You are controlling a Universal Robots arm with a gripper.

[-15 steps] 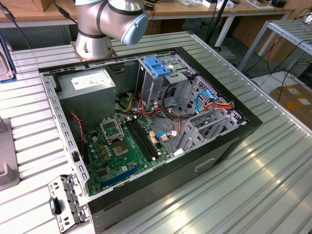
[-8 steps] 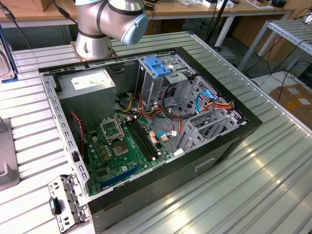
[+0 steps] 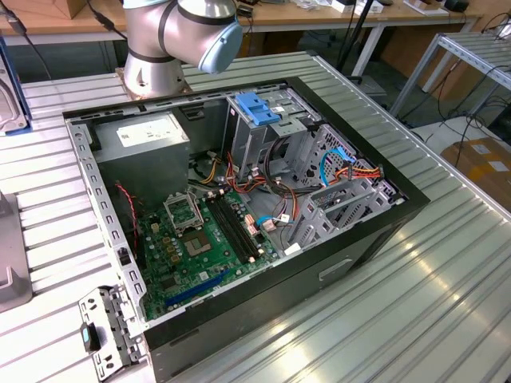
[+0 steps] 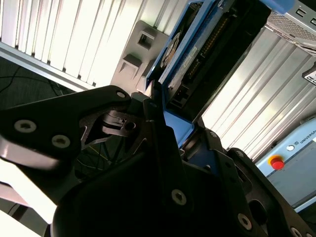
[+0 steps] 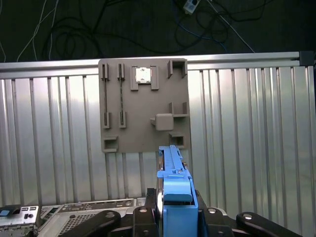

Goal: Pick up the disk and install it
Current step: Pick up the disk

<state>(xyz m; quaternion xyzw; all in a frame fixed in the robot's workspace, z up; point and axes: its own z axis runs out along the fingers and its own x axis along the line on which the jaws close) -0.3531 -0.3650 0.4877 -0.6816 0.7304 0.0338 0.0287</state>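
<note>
In both wrist views the disk (image 4: 197,54) (image 5: 173,177), a dark drive in a bright blue carrier, stands on edge between my black fingers (image 4: 153,123). My gripper (image 5: 174,217) is shut on its near end. Beyond the disk, a grey slotted holder plate (image 5: 143,108) lies on the ribbed metal table. In the exterior view the disk's blue-framed edge (image 3: 11,92) shows at the far left above the grey holder (image 3: 9,263). The open computer case (image 3: 239,199) sits mid-table, and its drive cage carries a light-blue latch (image 3: 259,108).
Inside the case are a green motherboard (image 3: 192,247), a grey power supply box (image 3: 144,136) and loose red and blue cables (image 3: 343,167). A small metal bracket (image 3: 108,327) lies by the case's near corner. The arm's base (image 3: 156,48) stands behind the case.
</note>
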